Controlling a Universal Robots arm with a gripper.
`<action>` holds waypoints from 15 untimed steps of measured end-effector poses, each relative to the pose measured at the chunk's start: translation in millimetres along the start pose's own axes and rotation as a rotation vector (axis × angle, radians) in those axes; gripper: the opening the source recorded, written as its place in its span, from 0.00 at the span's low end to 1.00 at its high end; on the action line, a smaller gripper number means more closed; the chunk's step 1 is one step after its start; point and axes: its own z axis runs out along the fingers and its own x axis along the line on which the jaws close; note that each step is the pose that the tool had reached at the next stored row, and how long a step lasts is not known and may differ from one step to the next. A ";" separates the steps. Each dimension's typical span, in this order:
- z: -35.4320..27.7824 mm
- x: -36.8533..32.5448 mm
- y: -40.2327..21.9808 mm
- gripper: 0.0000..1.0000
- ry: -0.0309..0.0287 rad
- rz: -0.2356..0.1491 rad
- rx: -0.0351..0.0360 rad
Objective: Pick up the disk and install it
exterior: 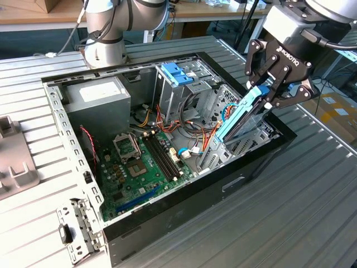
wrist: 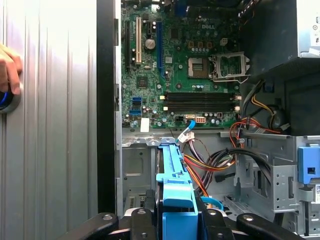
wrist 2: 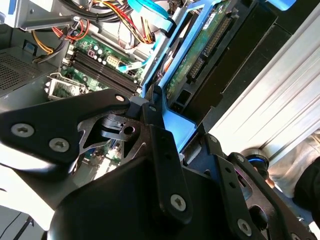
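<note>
Exterior view, going left to right: a grey metal piece (exterior: 14, 162) lies flat on the ribbed metal tabletop (exterior: 301, 223). Next is the open computer case (exterior: 184, 209), with a robot arm's base (exterior: 106, 39) standing just behind it. Inside the case there's the grey power-supply box (exterior: 97, 97), the green motherboard (exterior: 142, 167), and a pale blue latch (exterior: 175, 72) further back.

At the case's corner on the exterior view's right, the disk (exterior: 235, 121) stands tilted. Its lower end is down in the drive cage and its upper end pokes up out of it. The gripper (exterior: 266, 96) has its fingers clamped on that upper blue end.

So the pickup looks done. The install looks maybe halfway, since the disk isn't lying flat or seated in the cage yet.

Room-wise it's a workshop, with wooden benches along the back. In the first wrist view a person's hand (wrist: 7, 65) rests on the tabletop, off to the side of the case.
</note>
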 end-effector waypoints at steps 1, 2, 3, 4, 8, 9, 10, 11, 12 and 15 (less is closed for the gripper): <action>0.7 0.1 0.0 0.37 0.0000 0.000 0.0000; 0.9 0.1 -0.1 0.37 0.0000 0.000 0.0000; 0.9 0.1 0.0 0.37 0.0001 0.000 0.0000; 1.0 0.1 0.0 0.37 0.0001 0.000 0.0000; 1.1 0.1 0.0 0.37 0.0000 0.000 0.0000; 1.1 0.1 0.0 0.38 0.0001 0.000 0.0001; 1.1 0.1 0.0 0.38 -0.0001 0.000 0.0001; 1.1 0.1 -0.1 0.38 0.0001 0.000 0.0001; 1.1 0.1 -0.1 0.45 0.0000 0.000 0.0001; 1.2 0.1 -0.1 0.45 -0.0001 0.000 0.0001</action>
